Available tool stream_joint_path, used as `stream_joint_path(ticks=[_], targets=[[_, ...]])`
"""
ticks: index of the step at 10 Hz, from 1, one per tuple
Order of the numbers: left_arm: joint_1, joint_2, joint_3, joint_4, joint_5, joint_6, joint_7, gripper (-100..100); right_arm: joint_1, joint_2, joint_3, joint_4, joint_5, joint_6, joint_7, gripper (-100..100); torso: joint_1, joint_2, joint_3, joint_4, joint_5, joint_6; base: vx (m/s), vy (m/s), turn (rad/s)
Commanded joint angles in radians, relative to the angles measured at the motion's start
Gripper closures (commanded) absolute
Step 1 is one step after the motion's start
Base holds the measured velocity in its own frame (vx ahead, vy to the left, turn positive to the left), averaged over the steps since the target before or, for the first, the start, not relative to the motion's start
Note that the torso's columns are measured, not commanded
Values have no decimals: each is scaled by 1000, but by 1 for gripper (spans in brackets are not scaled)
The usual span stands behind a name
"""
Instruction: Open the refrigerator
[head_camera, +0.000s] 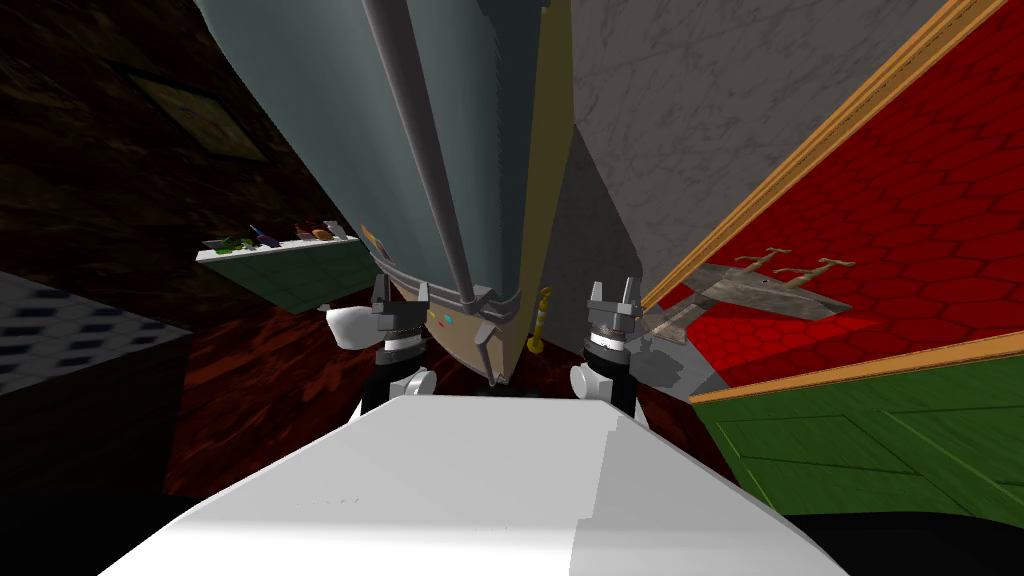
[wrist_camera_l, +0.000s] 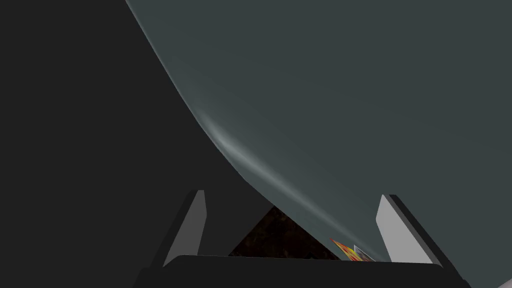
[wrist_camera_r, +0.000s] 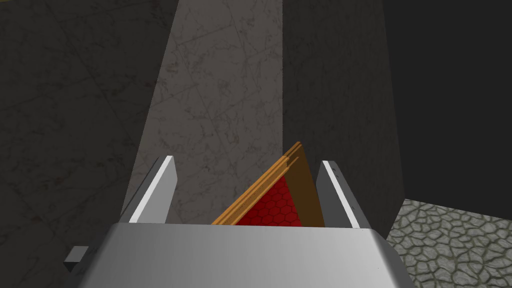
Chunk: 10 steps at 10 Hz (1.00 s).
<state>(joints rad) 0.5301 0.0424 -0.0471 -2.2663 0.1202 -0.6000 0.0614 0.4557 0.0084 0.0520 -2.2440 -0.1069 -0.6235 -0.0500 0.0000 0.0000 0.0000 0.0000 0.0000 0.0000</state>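
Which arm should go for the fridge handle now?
Left. The left gripper is open in front of the fridge door, near the lower end of the handle; its wrist view faces the door. The right gripper, also open, sits beyond the fridge's edge, facing a grey wall.

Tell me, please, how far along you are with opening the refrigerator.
Done: I stand close to the refrigerator, arms raised. In hand: the left gripper, jaws open and empty, faces its grey-blue door near the foot of the long handle. Left: grasp the handle and pull; the door looks shut. The right gripper, jaws open, faces a grey wall.
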Motion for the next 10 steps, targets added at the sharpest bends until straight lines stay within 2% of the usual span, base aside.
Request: stream_joint_path(ticks=[1, 9, 10], targets=[[0, 0, 0, 0, 0, 0, 0, 0, 0, 0, 0, 0, 0, 0, 0, 0, 0, 40, -82, 41, 0, 0, 0, 0, 0], [0, 0, 0, 0, 0, 0, 0, 0, 0, 0, 0, 0, 0, 0, 0, 0, 0, 618, -1234, 617, 0, 0, 0, 0, 0], [-34, 39, 7, 18, 10, 27, 14, -100, 0, 0, 0, 0, 0, 0, 0, 0, 0, 691, -1382, 691, 0, 0, -19, -13, 11]])
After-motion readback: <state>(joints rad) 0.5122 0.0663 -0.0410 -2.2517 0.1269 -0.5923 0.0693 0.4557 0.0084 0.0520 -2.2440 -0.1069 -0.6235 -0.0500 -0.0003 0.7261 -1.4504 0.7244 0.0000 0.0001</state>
